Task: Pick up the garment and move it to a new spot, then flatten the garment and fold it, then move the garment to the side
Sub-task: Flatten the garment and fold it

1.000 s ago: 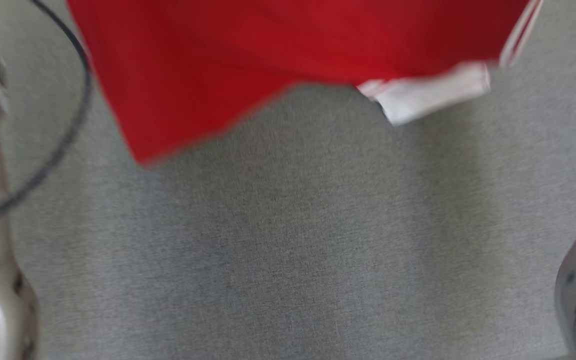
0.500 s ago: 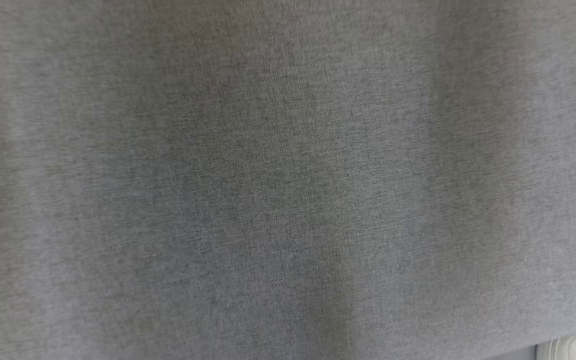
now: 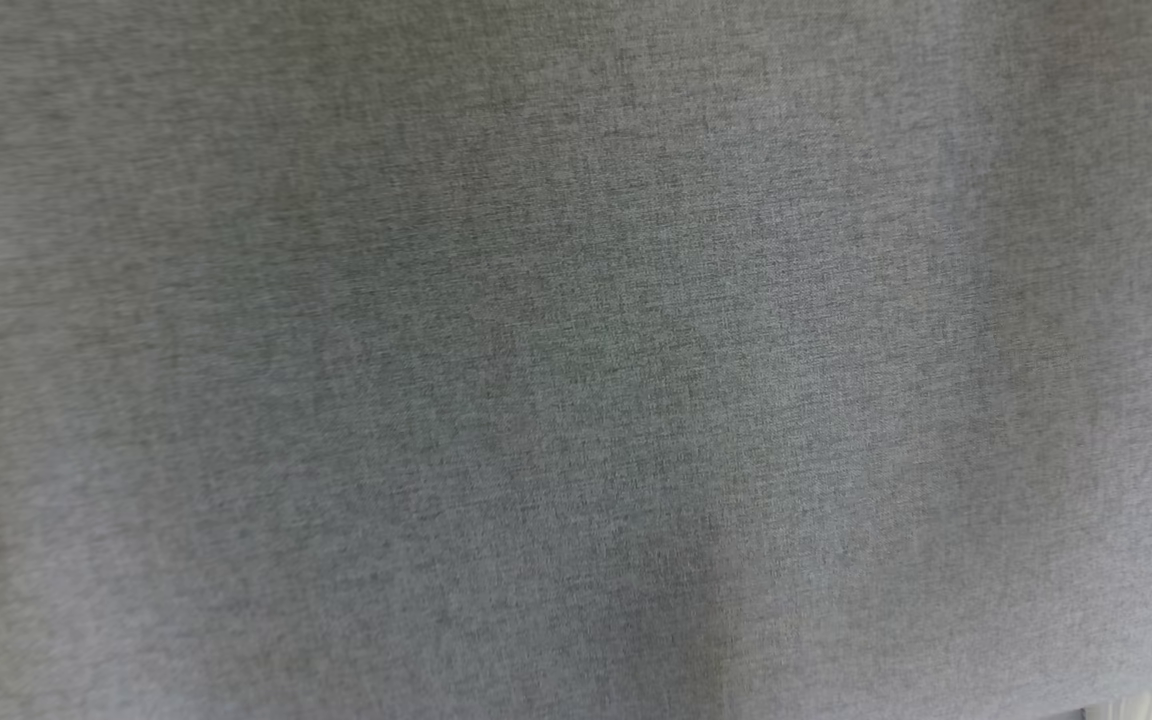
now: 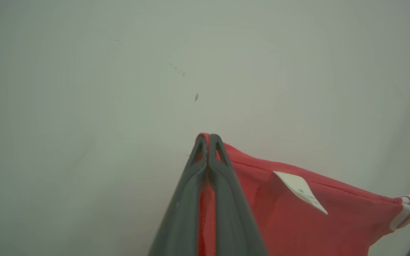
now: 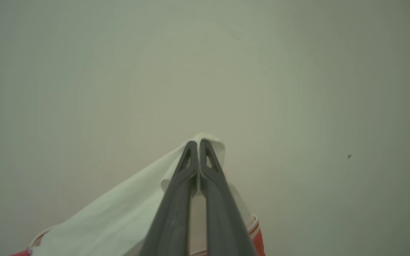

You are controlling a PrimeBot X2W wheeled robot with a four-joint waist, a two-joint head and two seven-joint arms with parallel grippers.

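The garment [image 4: 297, 227] is matt cloth (tag [image 4: 299, 190] looks papery), the grey surface [image 3: 576, 360] coarse-woven.

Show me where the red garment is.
The red garment is held between both arms: the left end effector pinches its red edge in the left wrist view, the right end effector its white part in the right wrist view.

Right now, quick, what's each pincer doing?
Left pincer: closed, holding the red edge of the shirt.
Right pincer: closed, holding the shirt's white sleeve.
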